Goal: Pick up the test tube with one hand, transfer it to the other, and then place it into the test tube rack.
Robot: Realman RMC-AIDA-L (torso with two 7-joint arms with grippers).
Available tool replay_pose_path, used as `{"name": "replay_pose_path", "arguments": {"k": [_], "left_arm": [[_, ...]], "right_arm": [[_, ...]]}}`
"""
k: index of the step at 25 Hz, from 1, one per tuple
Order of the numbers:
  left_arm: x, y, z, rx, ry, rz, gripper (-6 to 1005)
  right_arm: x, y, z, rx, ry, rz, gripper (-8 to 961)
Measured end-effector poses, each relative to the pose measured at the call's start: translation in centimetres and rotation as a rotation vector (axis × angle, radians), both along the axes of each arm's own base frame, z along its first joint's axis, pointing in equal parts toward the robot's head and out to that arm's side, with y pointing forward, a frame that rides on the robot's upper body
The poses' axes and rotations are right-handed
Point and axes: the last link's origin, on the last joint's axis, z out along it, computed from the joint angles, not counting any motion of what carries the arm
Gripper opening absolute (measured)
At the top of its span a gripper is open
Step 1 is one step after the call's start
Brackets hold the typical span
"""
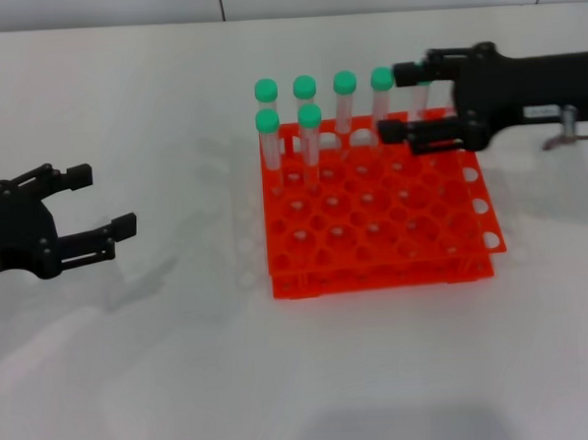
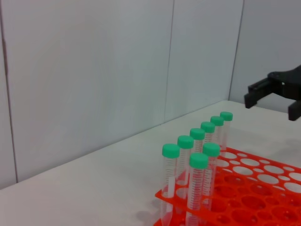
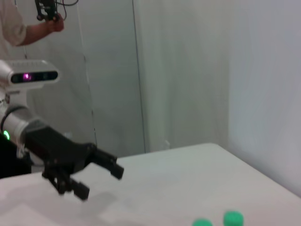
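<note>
Currently the orange-red test tube rack (image 1: 377,211) is seen standing on the white desk (image 1: 183,364), somewhat toward its far edge and right of centre. Six green-capped tubes are held upright in the rack's far-left corner holes. A seventh test tube (image 1: 421,100) is seen upright at the far row, beyond and below the right gripper (image 1: 398,103), which is positioned over the rack's far right corner; the jaws are spread apart, clear of the tube. The left gripper (image 1: 101,201) is held near the left edge of the desk, well apart from the rack, with its jaws spread wide and nothing held in them.
</note>
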Motion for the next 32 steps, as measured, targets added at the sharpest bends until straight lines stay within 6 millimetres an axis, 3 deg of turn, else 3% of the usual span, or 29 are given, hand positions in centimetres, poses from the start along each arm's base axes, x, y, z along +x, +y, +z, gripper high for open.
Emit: {"name": "replay_pose_path", "arguments": {"k": [7,15,23,32], "left_arm": [[0.2,0.6,0.5,-0.027,-0.004,-0.001,875],[0.5,1.1,0.7,-0.103,-0.034,-0.039,875],[1.6,2.2,0.2,-0.226,0.003,-0.090,875],[2.3,2.8,-0.1,-0.262,0.020,-0.108,875]], "right_arm": [[4.0,-1.5,0.8,-0.001,-0.057,-0.009,767],[7.1,-2.6,0.8,-0.018,-0.094,-0.030,768],[8.6,-3.5,0.6,-0.031,-0.102,-0.046,768],[8.7,-3.7,0.2,-0.038,-0.096,-0.050,768]]}}
